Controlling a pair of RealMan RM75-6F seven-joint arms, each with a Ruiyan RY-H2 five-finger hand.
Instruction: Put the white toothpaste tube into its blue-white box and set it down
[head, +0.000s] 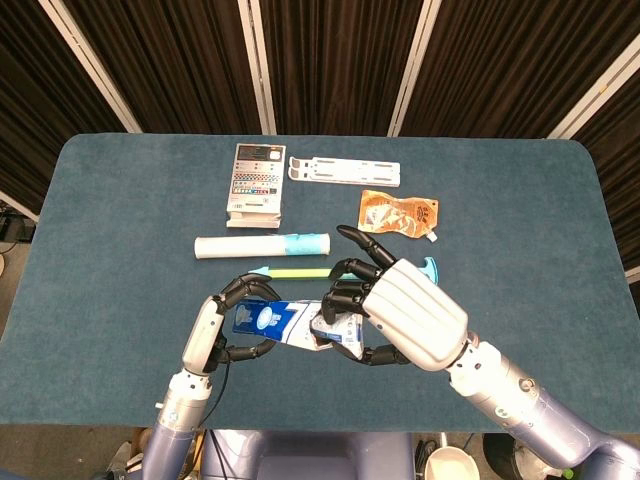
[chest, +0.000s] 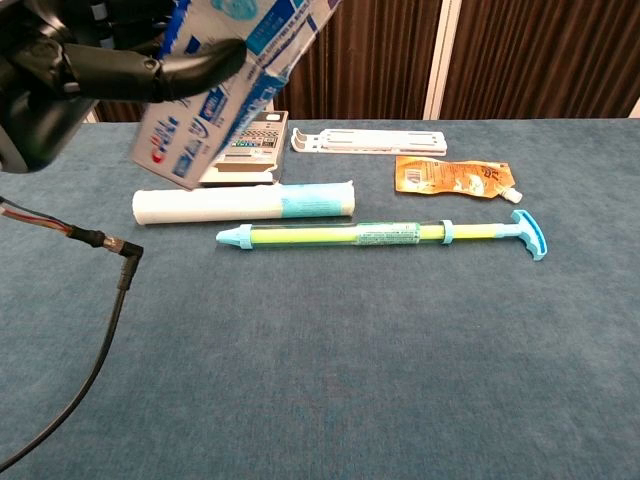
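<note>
Nearest the robot, both robot hands hold the blue-white box (head: 268, 320) in the air above the front of the blue surface (head: 110, 240). The left robot hand (head: 215, 330) grips the box's left end, fingers curled over the top and thumb beneath. The right robot hand (head: 395, 315) closes around the other end, where a crumpled white part shows among its dark fingers (head: 345, 300); this is probably the white toothpaste tube or the box's flap, but the head view does not settle which, nor how far the tube sits inside.

The box's long axis runs roughly left to right across the robot in the head view, with the right end dipping slightly. In the chest view the box (chest: 225, 85) slants, its printed end low at the left and its other end rising out of frame, with the left robot hand (chest: 110, 70) clamped on it.

Risks, as judged: the right end is already creased, so further squeezing could crush the box mouth and jam the tube. Uneven pull between the two grips could twist the carton or tear its flap. Loosening either grip before the tube is seated could let it slide out of the lower end.

Beyond the hands lie a yellow-green syringe-like tool (chest: 380, 234) and a white-and-blue roll (chest: 245, 203). Farther back are an orange pouch (head: 400, 213), a calculator (head: 257, 178) and a white slotted strip (head: 345, 171).
</note>
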